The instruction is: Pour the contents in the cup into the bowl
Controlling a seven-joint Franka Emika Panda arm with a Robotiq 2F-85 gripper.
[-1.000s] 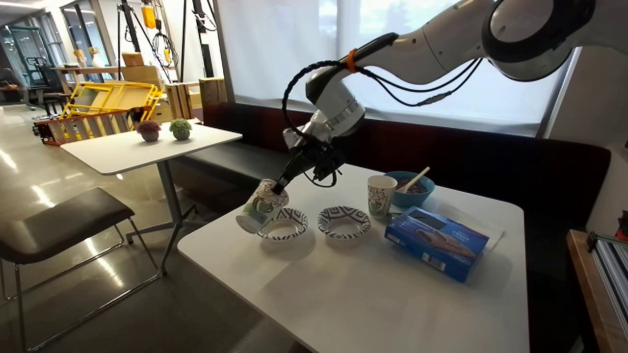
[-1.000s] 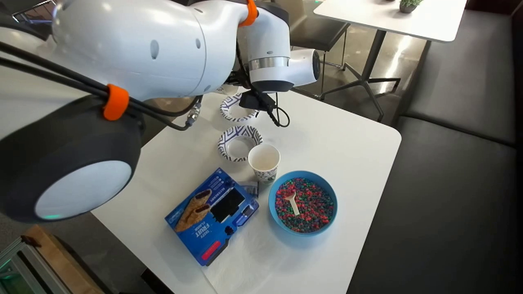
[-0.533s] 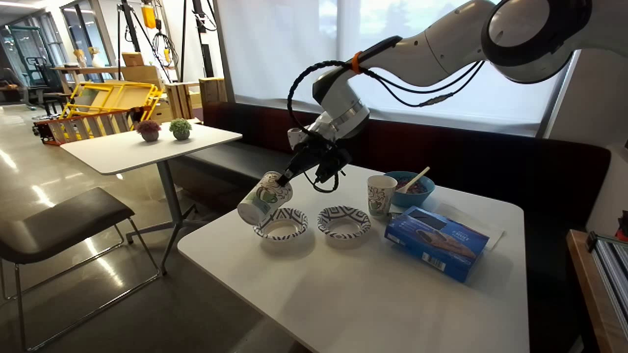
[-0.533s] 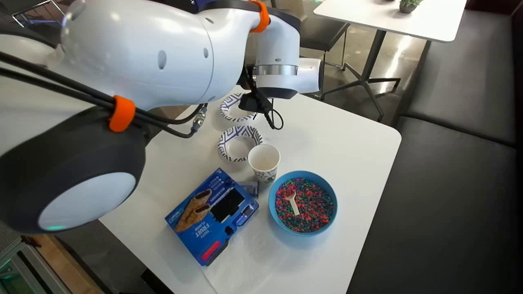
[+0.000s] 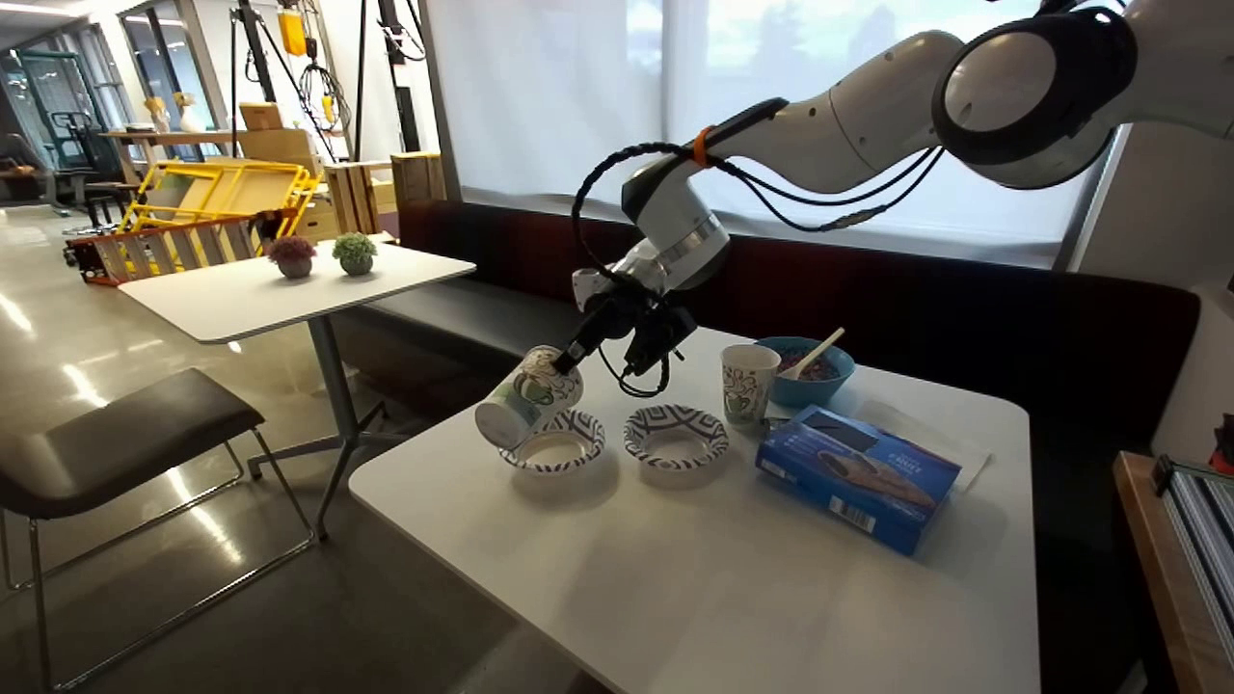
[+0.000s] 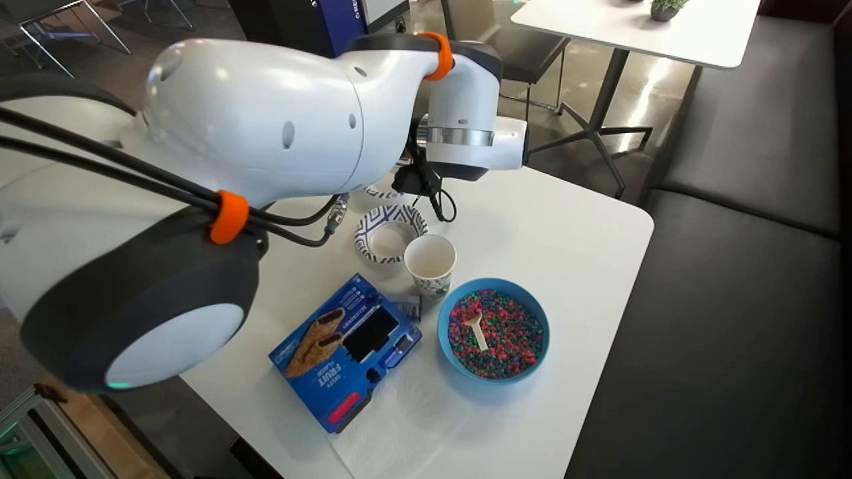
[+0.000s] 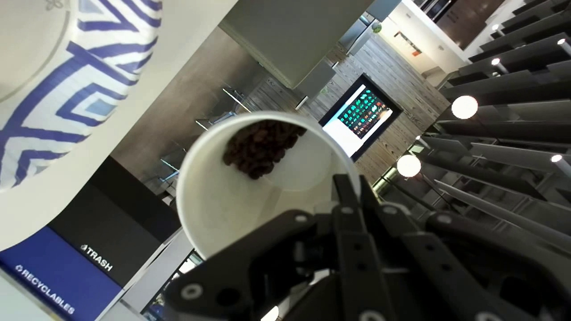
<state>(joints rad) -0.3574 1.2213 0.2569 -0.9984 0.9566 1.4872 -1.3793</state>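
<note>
My gripper (image 5: 564, 362) is shut on the rim of the printed paper cup (image 5: 532, 393). In the wrist view the gripper (image 7: 352, 178) has one finger inside the cup (image 7: 209, 200) and one outside. The cup is tilted, its base down and to the left in an exterior view, its mouth towards my wrist. Dark brown pieces (image 7: 263, 145) lie inside it. The bowl (image 5: 590, 432) with patterned sides stands partly behind the cup. Its twin bowl (image 5: 675, 416) stands beside it. A patterned bowl (image 7: 98, 89) shows at the wrist view's upper left; which one, I cannot tell.
A second cup (image 5: 749, 386) stands upright by a blue bowl (image 6: 459, 356) of coloured bits with a spoon (image 6: 478, 331). A blue box (image 5: 858, 472) lies in front of them. The table edge (image 5: 463, 569) runs near the patterned bowls.
My gripper and the cup have moved slightly right in an exterior view, rising and then dipping a little. The cup leans somewhat more. The arm covers more of the farther patterned bowl.
</note>
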